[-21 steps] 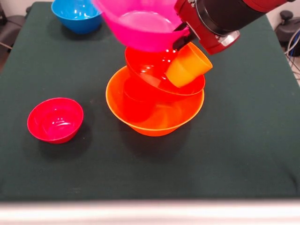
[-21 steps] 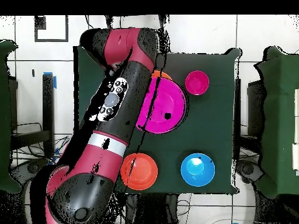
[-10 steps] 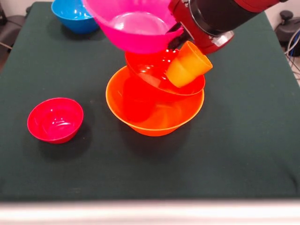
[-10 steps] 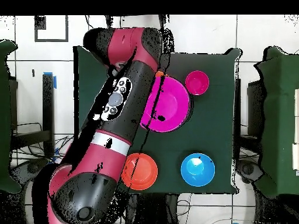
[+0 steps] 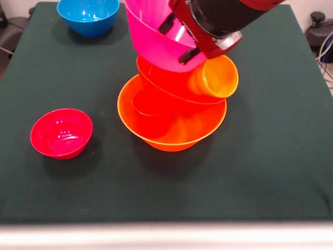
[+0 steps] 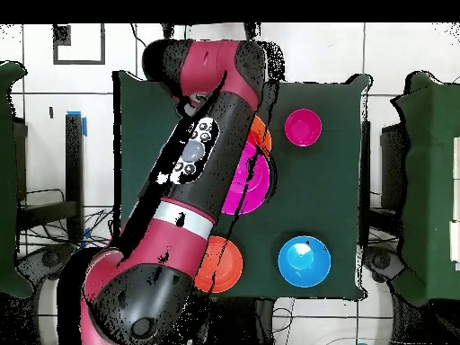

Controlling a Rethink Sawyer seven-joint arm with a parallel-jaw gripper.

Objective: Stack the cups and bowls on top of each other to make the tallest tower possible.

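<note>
Pink glossy plastic fills the top of the front view: the wide pink bowl (image 5: 156, 39) is tipped steeply, its mouth turned up and toward the arm, its rim running up out of the picture. The gripper (image 5: 179, 41) at the end of the red and black arm (image 6: 202, 171) pinches that rim, one dark finger (image 5: 167, 23) inside the bowl and another under its outer wall.

Directly beneath the gripper stands the tower (image 5: 174, 112): the widest orange plastic bowl (image 5: 171, 133) sits upright on the dark green table (image 5: 270, 172), and a red-orange bowl (image 5: 166, 86) lies tilted in it. The pink bowl's bottom rests on or just above this red-orange bowl; contact cannot be told. An orange tapered plastic cup (image 5: 216, 78) lies on its side just below the gripper, mouth facing the camera, leaning on the red-orange bowl's rim.

Well away from the gripper sit a small crimson bowl (image 5: 61, 133), a blue bowl (image 5: 88, 15) near the table's corner, and, in the overhead view, another red-orange bowl (image 6: 223, 262) partly under the arm. Open cloth surrounds the tower on all sides.
</note>
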